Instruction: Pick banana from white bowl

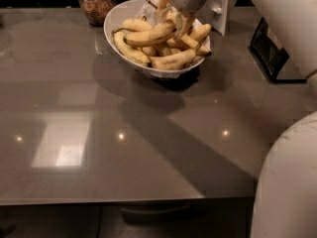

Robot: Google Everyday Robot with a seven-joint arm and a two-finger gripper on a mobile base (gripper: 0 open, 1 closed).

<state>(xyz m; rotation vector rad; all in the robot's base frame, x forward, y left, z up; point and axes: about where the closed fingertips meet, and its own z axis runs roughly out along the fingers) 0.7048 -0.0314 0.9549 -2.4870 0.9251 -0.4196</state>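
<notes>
A white bowl (111,20) heaped with bananas (148,36) stands at the far middle of the grey table (148,152), with a glass jar (96,1) of brown contents just beyond it on the left and a black holder (270,51) well apart on the far right. The gripper (171,18) reaches down from the far edge into the top of the pile, touching the uppermost fruit on the bowl's far right side. Whether it has hold of a banana or is released, I cannot tell.
</notes>
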